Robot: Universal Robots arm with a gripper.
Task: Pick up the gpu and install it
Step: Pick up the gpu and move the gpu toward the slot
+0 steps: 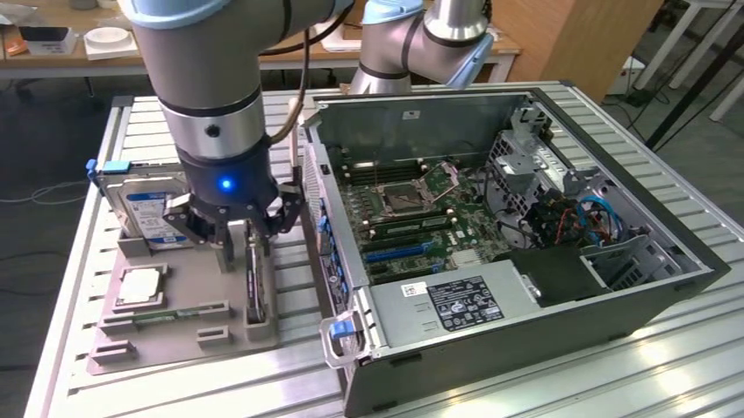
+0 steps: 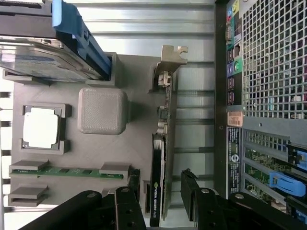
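**A:** What's on the tray (image 1: 174, 341) (image 2: 136, 143), counted?

**B:** One gpu (image 1: 253, 294) (image 2: 157, 165), one hard drive (image 1: 145, 209) (image 2: 33, 57), one CPU (image 1: 139, 286) (image 2: 41, 127) and one memory strip (image 1: 174, 313) (image 2: 67, 171). One open case (image 1: 524, 366) (image 2: 273, 57) sits just beside the tray on the table (image 1: 651, 374).

**A:** How does the gpu lie?

**B:** It stands on edge in its slots along the tray's edge nearest the case. Its long axis runs parallel to that edge, and its pale bracket is at the hard-drive end.

**A:** And the gripper (image 1: 240, 232) (image 2: 160, 196)?

**B:** There is one, hanging over the gpu. Its two fingers (image 2: 129, 203) are spread wide, one on either side of the card's line, holding nothing.
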